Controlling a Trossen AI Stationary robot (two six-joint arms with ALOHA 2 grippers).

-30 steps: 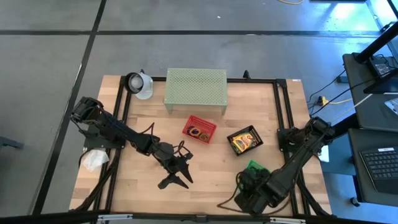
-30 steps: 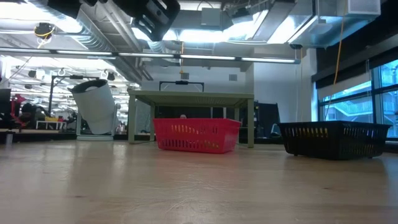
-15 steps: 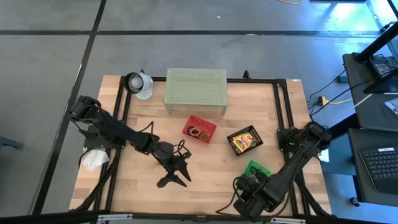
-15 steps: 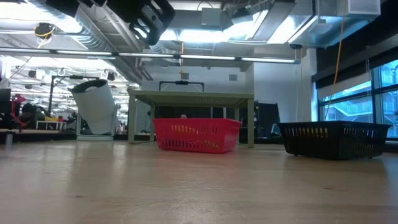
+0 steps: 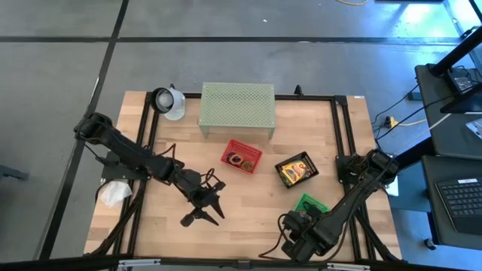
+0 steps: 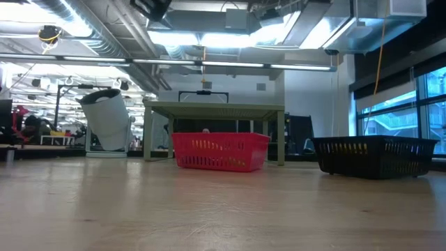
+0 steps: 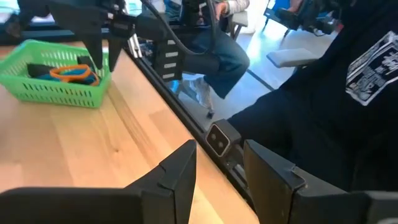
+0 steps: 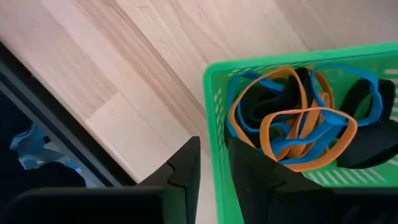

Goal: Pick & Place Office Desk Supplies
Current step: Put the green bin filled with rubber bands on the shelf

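On a wooden worktable (image 5: 248,199), the right gripper (image 8: 211,165) is part open at the green basket (image 8: 214,112) wall, bands (image 8: 292,124) inside; left gripper (image 7: 217,168) is hovering open, empty; red basket (image 5: 241,156) and black basket (image 5: 297,169) are sitting filled, sorting seemingly well advanced

Your right gripper (image 8: 211,165) straddles the near wall of the green basket (image 8: 217,124): one finger sits outside over the tabletop (image 8: 124,68), the other inside, with the wall in the narrow gap between them. Inside the basket you see tangled orange loops (image 8: 298,134) and blue loops (image 8: 339,81) over black pieces (image 8: 364,102). Past the tabletop's dark edge lies a crumpled bluish scrap (image 8: 28,146).
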